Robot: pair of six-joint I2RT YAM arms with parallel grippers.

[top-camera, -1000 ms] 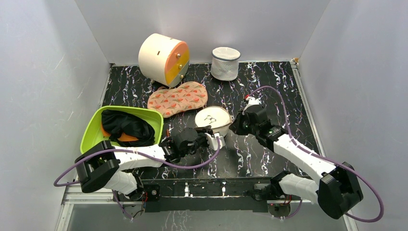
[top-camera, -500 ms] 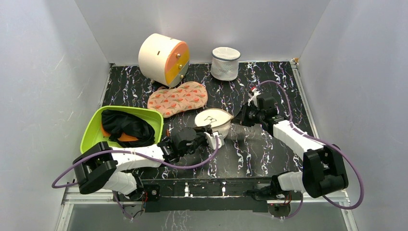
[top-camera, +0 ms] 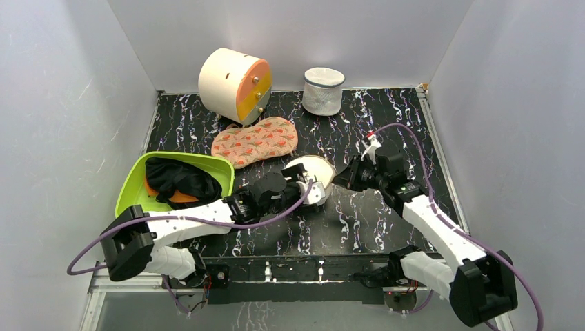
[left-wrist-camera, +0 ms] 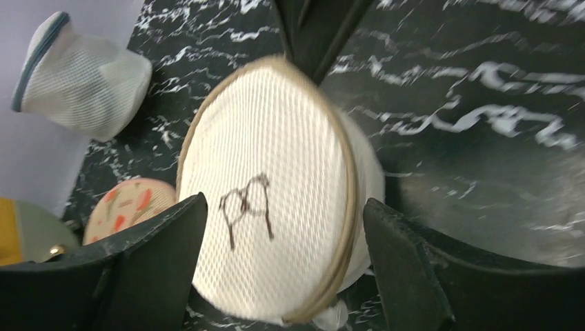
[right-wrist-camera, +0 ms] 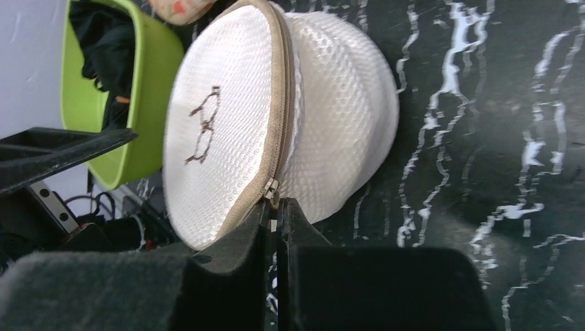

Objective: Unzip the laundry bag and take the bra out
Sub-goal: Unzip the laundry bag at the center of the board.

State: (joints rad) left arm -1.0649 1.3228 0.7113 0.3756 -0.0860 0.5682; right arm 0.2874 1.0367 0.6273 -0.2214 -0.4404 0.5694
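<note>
The cream mesh laundry bag (top-camera: pixel 312 169) stands tilted on its edge at mid-table, tan zip trim round its flat face with the black drawing (left-wrist-camera: pixel 269 200). My left gripper (left-wrist-camera: pixel 284 210) is open, one jaw on each side of the bag's lower part, with a gap showing at the right jaw; from above the left gripper (top-camera: pixel 308 190) sits at the bag's near side. My right gripper (right-wrist-camera: pixel 276 205) is shut on the metal zip pull (right-wrist-camera: pixel 271 187) at the bag's (right-wrist-camera: pixel 227 124) rim; from above the right gripper (top-camera: pixel 343 178) is right of the bag. The bra is hidden.
A lime green bin (top-camera: pixel 131 183) holding a black garment (top-camera: pixel 179 181) sits at the left. An orange patterned cloth (top-camera: pixel 254 141) lies behind the bag. A cream round box (top-camera: pixel 231 84) and a white cylindrical mesh bag (top-camera: pixel 323 91) stand at the back wall.
My left gripper has opened and reached further forward round the bag. The bag has tipped up more onto its edge. The right arm has swung while staying shut at the rim.
</note>
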